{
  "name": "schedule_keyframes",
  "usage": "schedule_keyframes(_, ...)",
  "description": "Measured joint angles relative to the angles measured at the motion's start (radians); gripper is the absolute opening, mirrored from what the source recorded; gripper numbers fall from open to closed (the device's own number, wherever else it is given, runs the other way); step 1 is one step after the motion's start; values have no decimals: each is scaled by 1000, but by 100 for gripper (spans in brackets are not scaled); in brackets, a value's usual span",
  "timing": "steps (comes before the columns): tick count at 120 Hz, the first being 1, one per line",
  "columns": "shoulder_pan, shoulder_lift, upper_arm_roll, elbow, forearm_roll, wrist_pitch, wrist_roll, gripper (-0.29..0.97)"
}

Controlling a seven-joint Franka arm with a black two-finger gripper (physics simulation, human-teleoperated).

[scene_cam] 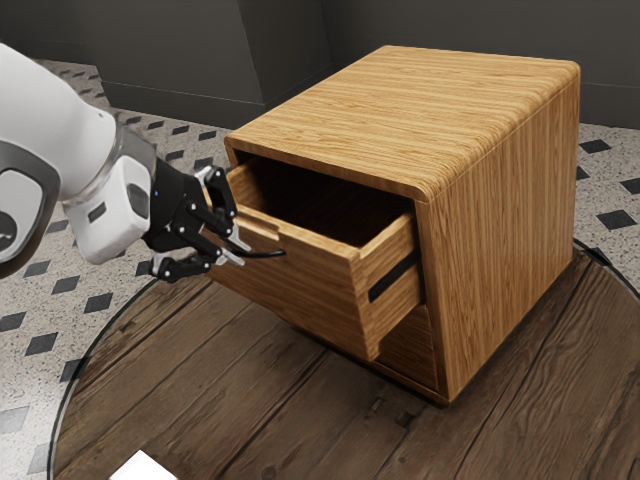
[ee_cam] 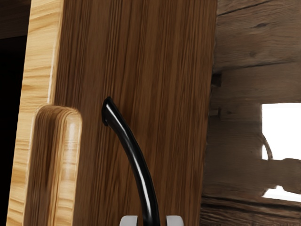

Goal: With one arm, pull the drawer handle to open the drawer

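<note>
- The white arm (scene_cam: 60, 170) comes in from the exterior view's left, level with the drawer front.
- The black gripper (scene_cam: 232, 250) is closed on the handle (scene_cam: 262, 253). In the wrist view a light fingertip (ee_cam: 128, 220) presses in on each side of the black bar.
- The handle is a thin, glossy, curved black bar (ee_cam: 134, 160) fixed to the drawer front. It looks rigid and probably slick, so the grip likely needs to stay square across it to stop it sliding along the curve. The middle of the bar, where the fingers sit, seems the best hold.
- The drawer (scene_cam: 300, 270) stands partly out of the cabinet, with its dark inside showing. It sits straight, its front edge parallel to the cabinet's front. It is made of thick wooden boards, so it is probably stiff and fairly heavy. It should move only along its slot, so a straight, steady pull seems wise, since a sideways tug could jam it.
- The cabinet (scene_cam: 500, 220) is a solid wooden box on a round plank floor (scene_cam: 250, 400). It looks heavy enough to stay put, though a hard jerk might drag it.
</note>
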Motion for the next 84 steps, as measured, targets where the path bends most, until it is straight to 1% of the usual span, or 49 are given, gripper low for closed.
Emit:
schedule_keyframes(42,0,-51,-5,-43,1,-2,-4,-3)
schedule_keyframes(84,0,-123,-6,-95,21,-6,-12,-3)
